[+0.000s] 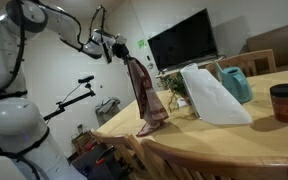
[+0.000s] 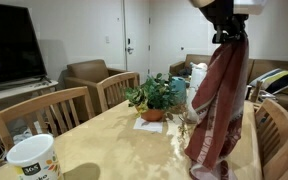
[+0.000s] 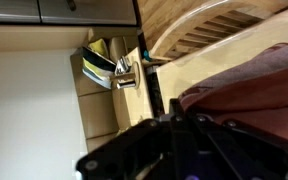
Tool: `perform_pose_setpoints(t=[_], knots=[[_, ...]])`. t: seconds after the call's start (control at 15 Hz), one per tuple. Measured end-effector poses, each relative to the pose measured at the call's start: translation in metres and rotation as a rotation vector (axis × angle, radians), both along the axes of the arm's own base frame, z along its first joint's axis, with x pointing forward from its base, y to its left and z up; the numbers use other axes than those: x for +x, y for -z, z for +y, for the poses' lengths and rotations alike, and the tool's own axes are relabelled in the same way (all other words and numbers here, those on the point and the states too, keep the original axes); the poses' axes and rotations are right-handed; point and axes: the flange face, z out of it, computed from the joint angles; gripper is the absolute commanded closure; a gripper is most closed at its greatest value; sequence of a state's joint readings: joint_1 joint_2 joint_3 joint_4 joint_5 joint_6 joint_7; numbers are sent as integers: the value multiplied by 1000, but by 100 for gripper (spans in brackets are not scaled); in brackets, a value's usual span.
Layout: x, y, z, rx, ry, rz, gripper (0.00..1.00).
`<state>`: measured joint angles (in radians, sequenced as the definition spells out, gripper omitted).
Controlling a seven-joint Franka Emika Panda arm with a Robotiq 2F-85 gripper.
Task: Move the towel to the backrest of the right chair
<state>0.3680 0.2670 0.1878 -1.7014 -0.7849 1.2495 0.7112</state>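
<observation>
Wrist view is filled on its right by the red folds of the towel (image 3: 256,88). Beyond them the curved top rail of the right chair (image 3: 184,30) is seen, with slats under it. In both exterior views the towel is held up by its top end in the gripper (image 2: 229,36), whose fingers are pinched together on the cloth, and no gap is seen between them. The towel is hung straight down over the table (image 2: 104,140), and its lower end is bunched on the tabletop, so it is not yet lifted fully clear. It is found near the plant (image 2: 152,97) and the white bag (image 1: 214,95), with the chair just to its right at the table's edge.

The pick-up is judged done: the cloth is gripped and raised. What is left is the larger part — the towel has to be carried across to the chair, laid over the backrest so that it hangs on both sides, and then let go. Nothing is draped on the rail yet.
</observation>
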Motion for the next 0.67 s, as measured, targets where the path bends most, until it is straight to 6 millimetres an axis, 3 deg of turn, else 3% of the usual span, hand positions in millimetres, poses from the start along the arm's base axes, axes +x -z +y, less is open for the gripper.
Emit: perform_pose_setpoints(t=[0.33,0.67], knots=[[3,-9,-64,-87,196,16,99],[-18,-25,-116,-200,365,54,99]])
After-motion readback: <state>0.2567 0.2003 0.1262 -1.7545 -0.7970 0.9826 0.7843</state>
